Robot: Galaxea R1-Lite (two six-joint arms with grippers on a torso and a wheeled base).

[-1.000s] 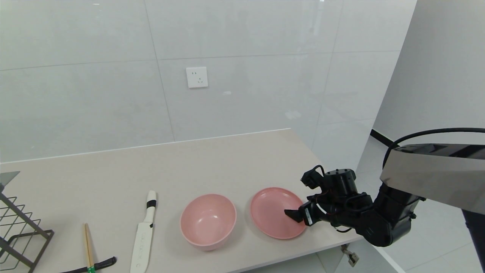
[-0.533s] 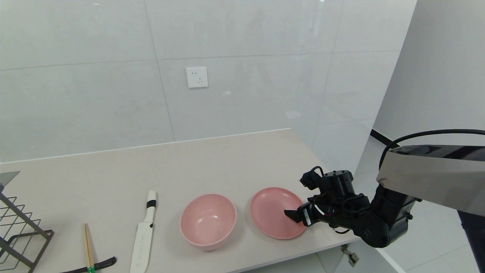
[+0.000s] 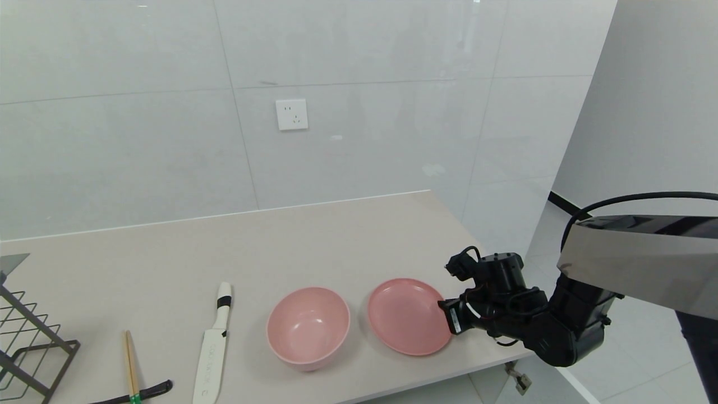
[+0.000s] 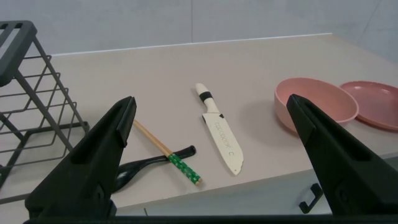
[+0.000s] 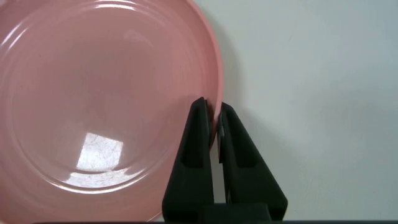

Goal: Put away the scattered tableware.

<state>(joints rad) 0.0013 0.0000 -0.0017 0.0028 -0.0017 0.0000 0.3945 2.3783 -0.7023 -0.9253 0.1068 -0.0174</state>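
Plate (image 3: pixel 406 317): pink, empty, lying at 5 o'clock on the counter (image 3: pixel 336 235).
Right gripper (image 5: pixel 211 109): jaws closed narrow on plate's 3 o'clock rim. Better to lift slowly and keep it level.
Bowl (image 3: pixel 307 325): just beside, at plate's 9 o'clock, empty.
Rack (image 3: pixel 33 336): far at 9 o'clock.
Left gripper (image 4: pixel 210 102): jaws wide, holding nothing.

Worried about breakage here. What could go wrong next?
The right pincer pinches only the rim of the pink plate; lifted, it could tilt or slip. The plate lies near the counter edge, so a slip might drop it. The pink bowl sits close; a swing could knock it.
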